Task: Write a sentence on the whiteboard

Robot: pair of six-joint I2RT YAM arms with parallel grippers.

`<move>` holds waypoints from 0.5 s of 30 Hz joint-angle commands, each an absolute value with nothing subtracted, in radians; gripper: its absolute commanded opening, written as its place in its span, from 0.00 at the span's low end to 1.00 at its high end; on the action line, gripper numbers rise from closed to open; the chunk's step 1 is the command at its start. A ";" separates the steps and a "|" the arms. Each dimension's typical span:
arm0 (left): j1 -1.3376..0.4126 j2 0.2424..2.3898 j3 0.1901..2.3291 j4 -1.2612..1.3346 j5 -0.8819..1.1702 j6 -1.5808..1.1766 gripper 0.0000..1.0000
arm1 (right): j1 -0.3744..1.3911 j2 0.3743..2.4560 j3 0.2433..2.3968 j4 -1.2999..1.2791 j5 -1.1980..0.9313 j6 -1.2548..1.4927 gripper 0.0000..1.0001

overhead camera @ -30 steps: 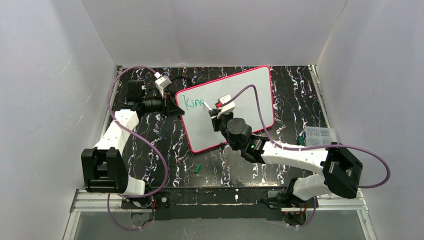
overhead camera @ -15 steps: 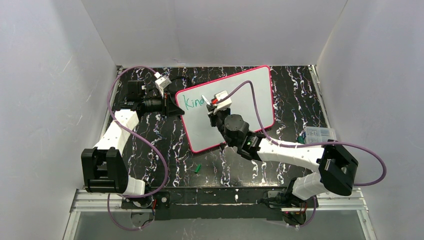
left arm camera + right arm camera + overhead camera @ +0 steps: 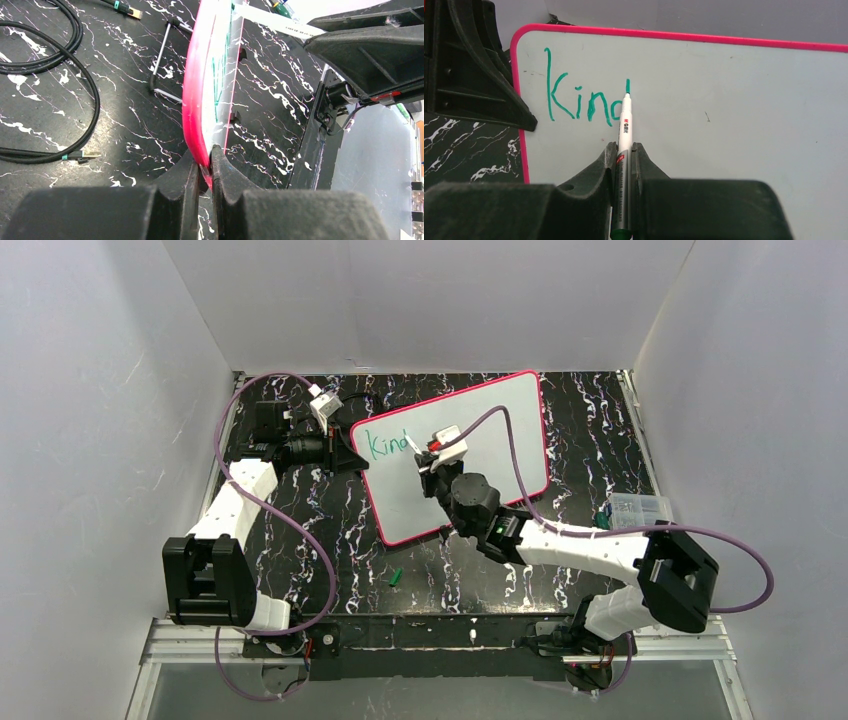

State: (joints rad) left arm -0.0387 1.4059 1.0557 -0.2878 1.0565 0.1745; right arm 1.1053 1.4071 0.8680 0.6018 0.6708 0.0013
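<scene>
The whiteboard (image 3: 500, 430) stands tilted on the black marble table, with a glossy white face and a pink rim. My left gripper (image 3: 352, 455) is shut on its left edge; in the left wrist view the pink rim (image 3: 197, 100) is pinched between the left gripper's (image 3: 210, 157) jaws. Green lettering of the sentence (image 3: 579, 100) reads "kind" near the top left corner, and it also shows in the top view (image 3: 385, 445). My right gripper (image 3: 624, 146) is shut on a white marker (image 3: 625, 125). The marker's green tip rests partway down the "d" stroke.
A small green marker cap (image 3: 395, 577) lies on the table in front of the whiteboard. A clear plastic box (image 3: 640, 508) sits at the right edge. Black cables (image 3: 75, 45) and a wire stand (image 3: 162, 60) lie behind the board. White walls enclose the table.
My right gripper shifted slightly left and away with the marker, and the "d" has been added after "kin". The left arm has not moved.
</scene>
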 commanded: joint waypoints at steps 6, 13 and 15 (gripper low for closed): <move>-0.044 1.368 1.074 -0.312 1.008 0.242 0.00 | 1.098 1.366 0.811 0.575 0.685 0.070 0.01; -0.043 1.371 1.075 -0.313 1.007 0.244 0.00 | 1.100 1.361 0.805 0.558 0.675 0.072 0.01; -0.044 1.371 1.075 -0.313 1.006 0.244 0.00 | 1.099 1.360 0.804 0.553 0.678 0.072 0.01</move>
State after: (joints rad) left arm -0.0383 1.4059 1.0557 -0.2886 1.0542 0.1749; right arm 1.1057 1.3750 0.8196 0.5846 0.6666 0.0605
